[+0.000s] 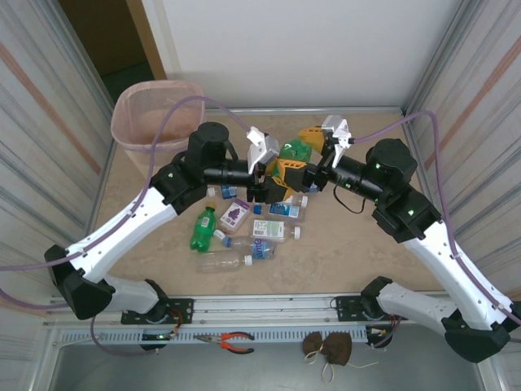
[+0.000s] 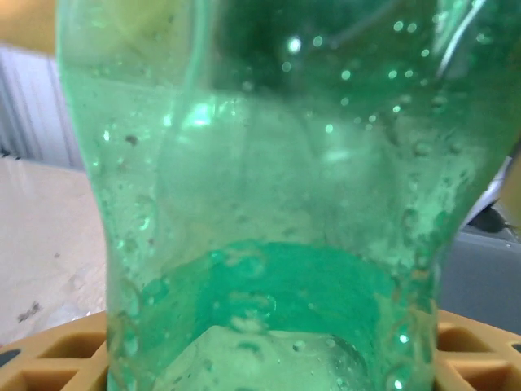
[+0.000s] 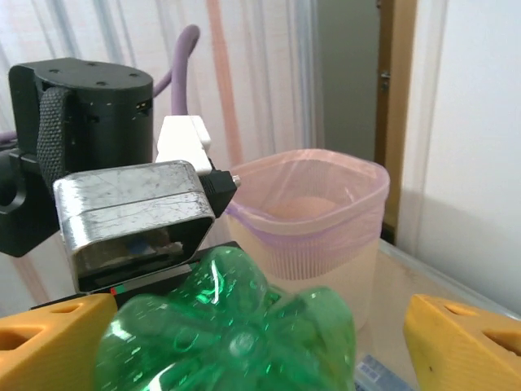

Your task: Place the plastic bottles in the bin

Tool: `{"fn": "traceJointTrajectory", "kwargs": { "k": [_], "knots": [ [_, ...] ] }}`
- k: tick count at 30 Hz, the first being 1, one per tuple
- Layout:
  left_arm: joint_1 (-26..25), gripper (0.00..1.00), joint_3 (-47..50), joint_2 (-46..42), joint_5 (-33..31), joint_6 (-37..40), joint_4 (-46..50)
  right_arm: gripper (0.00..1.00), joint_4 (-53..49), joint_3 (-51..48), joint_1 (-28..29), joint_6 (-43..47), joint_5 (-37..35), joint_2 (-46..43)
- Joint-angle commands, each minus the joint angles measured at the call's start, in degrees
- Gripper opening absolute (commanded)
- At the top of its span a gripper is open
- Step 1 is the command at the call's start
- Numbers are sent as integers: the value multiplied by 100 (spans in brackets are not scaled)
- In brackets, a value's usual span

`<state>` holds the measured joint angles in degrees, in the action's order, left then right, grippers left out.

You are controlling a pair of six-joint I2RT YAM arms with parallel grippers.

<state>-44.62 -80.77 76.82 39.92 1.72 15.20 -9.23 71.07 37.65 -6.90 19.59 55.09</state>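
The bin (image 1: pixel 155 118) stands at the far left corner of the table (image 1: pixel 350 244), upright, with its pink liner folded over the rim. In the right wrist view it (image 3: pixel 326 244) rises behind the left arm's wrist camera.

Right of the bin, near the middle of the table, loose plastic bottles lie on their sides. A lying green bottle (image 1: pixel 203 230) has its long axis running near to far, neck toward the far side. Just near of it, a clear bottle (image 1: pixel 221 261) lies left to right. Several labelled bottles (image 1: pixel 269 230) are bunched between these and the grippers.

Above that bunch the left gripper (image 2: pixel 273 362) is clamped on a held green bottle (image 2: pixel 269 204), which is raised off the table and pinched in where the yellow fingers (image 2: pixel 57 358) meet it. The bottle's long axis runs roughly left to right, and its lobed base (image 3: pixel 236 326) points at the right wrist camera. Its cap end cannot be made out.

The right gripper (image 3: pixel 256 346) has its jaws spread wide on either side of that base, and its right finger stands apart from the plastic.

The tabletop is beige and marbled. Ribbed translucent panels stand along the left and right sides, and a white wall closes the far side, with a wooden door frame at its left end.
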Motion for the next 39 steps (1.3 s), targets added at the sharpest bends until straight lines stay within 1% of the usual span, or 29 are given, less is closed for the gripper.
{"fn": "traceJointTrajectory", "kwargs": {
  "k": [1, 3, 7, 10, 14, 18, 23, 28, 31, 33, 36, 39],
  "knots": [
    [212, 50, -308, -226, -398, 110, 377, 92, -56, 164, 13, 15, -574, -289],
    [376, 50, -432, -245, -555, 106, 594, 93, -116, 144, 6, 20, -792, -387],
    [873, 50, -803, -233, -815, 86, 1156, 94, -251, 91, -16, 65, -1090, -532],
    [1428, 50, -1127, -190, -995, -35, 1586, 94, -380, 59, -54, 80, -1193, -570],
    [2310, 50, -1645, -48, -1156, -129, 2147, 94, -467, -4, -126, 33, -1264, -596],
    [3144, 49, -2332, 321, -1377, -63, 2770, 94, -488, -42, -207, -39, -1214, -579],
    [3951, 49, -2920, 779, -1659, 168, 3304, 94, -503, -77, -249, -98, -1169, -552],
    [4559, 49, -3151, 1185, -1832, 464, 3522, 94, -522, -101, -279, -138, -1127, -535],
    [4815, 49, -3156, 1423, -2112, 649, 3552, 94, -513, -142, -284, -169, -1120, -526],
    [4934, 49, -3158, 1578, -2222, 725, 3507, 94, -515, -163, -293, -178, -1123, -521],
    [5000, 49, -3199, 1831, -2596, 894, 3538, 94, -527, -193, -300, -204, -1100, -504],
    [5074, 49, -3193, 2036, -2760, 961, 3655, 94, -536, -236, -302, -216, -1106, -508]
  ]
}}
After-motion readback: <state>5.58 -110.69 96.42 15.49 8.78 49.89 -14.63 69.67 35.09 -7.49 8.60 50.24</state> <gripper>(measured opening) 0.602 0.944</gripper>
